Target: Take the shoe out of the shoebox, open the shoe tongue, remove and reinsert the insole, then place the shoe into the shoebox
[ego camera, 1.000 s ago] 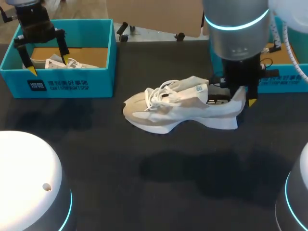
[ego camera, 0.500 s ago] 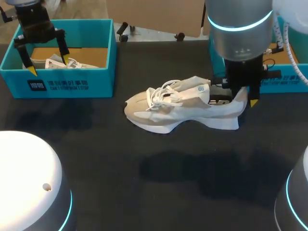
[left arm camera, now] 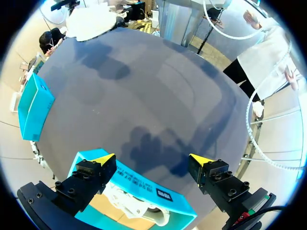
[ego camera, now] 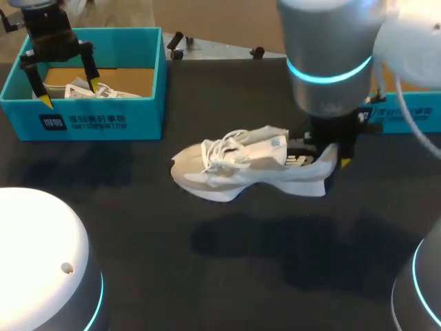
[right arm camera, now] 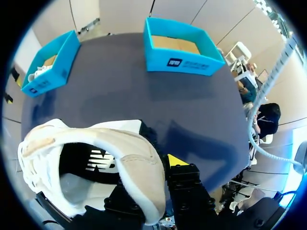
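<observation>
A white and beige shoe (ego camera: 238, 165) is held in the air above the black table, toe to the left. My right gripper (ego camera: 335, 157) is shut on its heel. In the right wrist view one finger is inside the shoe (right arm camera: 86, 158) and the other, with its yellow fingertip (right arm camera: 176, 160), is outside the heel wall. My left gripper (ego camera: 62, 77) hangs open over the teal shoebox (ego camera: 89, 123) at the back left. In the left wrist view the left gripper (left arm camera: 152, 160) is empty, with the shoebox (left arm camera: 158, 194) under it.
A second white shoe (ego camera: 96, 89) lies inside the left shoebox. Another teal box (ego camera: 406, 114) stands at the right edge behind my right arm, showing a bare cardboard floor (right arm camera: 175, 44) in the right wrist view.
My right arm has lowered the shoe a little. The left arm has not moved.
</observation>
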### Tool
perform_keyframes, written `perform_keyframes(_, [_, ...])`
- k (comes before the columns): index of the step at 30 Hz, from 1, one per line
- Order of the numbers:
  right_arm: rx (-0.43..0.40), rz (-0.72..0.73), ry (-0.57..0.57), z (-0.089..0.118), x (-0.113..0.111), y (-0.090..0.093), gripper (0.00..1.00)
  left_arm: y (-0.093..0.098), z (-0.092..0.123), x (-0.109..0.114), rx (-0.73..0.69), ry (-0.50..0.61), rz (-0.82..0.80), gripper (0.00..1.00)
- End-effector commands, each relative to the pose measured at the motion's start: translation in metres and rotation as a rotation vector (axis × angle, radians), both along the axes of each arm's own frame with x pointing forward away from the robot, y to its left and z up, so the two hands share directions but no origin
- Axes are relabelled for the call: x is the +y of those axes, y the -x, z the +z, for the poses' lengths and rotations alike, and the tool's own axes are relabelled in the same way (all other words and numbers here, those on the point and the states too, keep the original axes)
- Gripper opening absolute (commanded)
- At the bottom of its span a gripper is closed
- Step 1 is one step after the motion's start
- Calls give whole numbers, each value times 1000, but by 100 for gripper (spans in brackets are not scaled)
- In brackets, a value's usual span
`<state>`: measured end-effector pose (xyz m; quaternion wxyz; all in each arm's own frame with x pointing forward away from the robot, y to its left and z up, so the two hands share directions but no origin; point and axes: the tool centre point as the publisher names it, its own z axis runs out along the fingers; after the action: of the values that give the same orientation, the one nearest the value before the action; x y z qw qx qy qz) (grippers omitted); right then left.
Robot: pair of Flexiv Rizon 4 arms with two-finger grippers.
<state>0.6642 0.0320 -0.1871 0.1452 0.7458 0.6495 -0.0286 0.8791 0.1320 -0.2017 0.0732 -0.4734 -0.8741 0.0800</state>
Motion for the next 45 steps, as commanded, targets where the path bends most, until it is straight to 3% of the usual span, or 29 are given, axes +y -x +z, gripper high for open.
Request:
perform_keyframes(1, [13, 7, -4, -30, 2, -7, 0, 0, -1, 0, -1, -1, -1, 100])
perform_keyframes(24, [47, -2, 21, -131, 5, -30, 0, 0, -1, 0, -1, -1, -1, 100])
perform_keyframes(35, [67, 7, -7, -163, 9, -37, 0, 0, -1, 0, -1, -1, -1, 100])
perform_keyframes(45, [105, 27, -11, -180, 9, -39, 0, 0, -1, 0, -1, -1, -1, 100])
